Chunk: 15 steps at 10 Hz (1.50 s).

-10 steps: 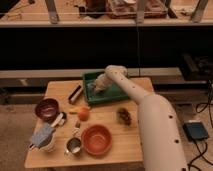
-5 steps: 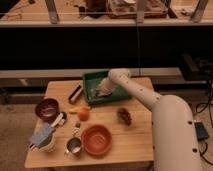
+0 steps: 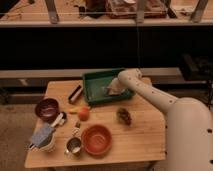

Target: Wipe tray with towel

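A green tray (image 3: 95,80) sits at the back of the wooden table. A pale crumpled towel (image 3: 114,88) lies inside the tray, toward its right side. My white arm reaches in from the lower right, and my gripper (image 3: 120,84) is down in the tray's right part, on the towel. The arm's end hides the part of the towel under it.
On the table (image 3: 145,135) are a dark red bowl (image 3: 47,108), an orange bowl (image 3: 96,139), an orange fruit (image 3: 83,114), a metal cup (image 3: 73,146), a white mug with a cloth (image 3: 44,138), a dark bar (image 3: 75,93) and a brown lump (image 3: 124,115).
The arm has swung to the right across the tray, and the towel has moved with the gripper from the tray's left-middle to its right side.
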{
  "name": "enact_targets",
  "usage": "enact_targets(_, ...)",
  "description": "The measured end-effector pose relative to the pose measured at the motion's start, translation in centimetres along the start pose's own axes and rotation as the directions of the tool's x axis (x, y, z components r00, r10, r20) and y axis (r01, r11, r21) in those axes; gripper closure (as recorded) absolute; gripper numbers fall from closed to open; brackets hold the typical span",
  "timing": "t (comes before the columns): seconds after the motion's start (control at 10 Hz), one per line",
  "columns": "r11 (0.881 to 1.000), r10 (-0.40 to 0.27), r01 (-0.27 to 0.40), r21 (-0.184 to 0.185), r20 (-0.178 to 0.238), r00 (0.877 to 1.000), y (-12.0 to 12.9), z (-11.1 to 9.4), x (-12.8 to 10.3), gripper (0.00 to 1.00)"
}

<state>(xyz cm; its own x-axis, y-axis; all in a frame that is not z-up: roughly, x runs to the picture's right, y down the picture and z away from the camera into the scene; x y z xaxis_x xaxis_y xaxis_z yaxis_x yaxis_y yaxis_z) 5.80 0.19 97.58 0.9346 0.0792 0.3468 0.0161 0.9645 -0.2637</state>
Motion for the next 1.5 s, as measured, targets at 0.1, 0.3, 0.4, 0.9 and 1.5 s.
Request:
enact_targets(0.1, 0.999, 0.032, -0.031, 0.033, -0.036, 0.999, -0.8, -0.8, 1.9, 1.00)
enact_targets(0.3, 0.995, 0.077, -0.071, 0.075, -0.082, 0.994, -2.5, -1.0, 4.0, 1.00)
enact_targets(0.4, 0.993, 0.089, -0.081, 0.086, -0.093, 0.992, -3.0, -0.7, 4.5, 1.00)
enact_targets(0.9, 0.986, 0.096, -0.089, 0.143, -0.044, 0.994, -8.3, 3.1, 3.6, 1.00)
enact_targets(1.5, 0.997, 0.004, -0.013, 0.077, 0.117, 0.993, -8.6, 7.6, -3.9, 1.00)
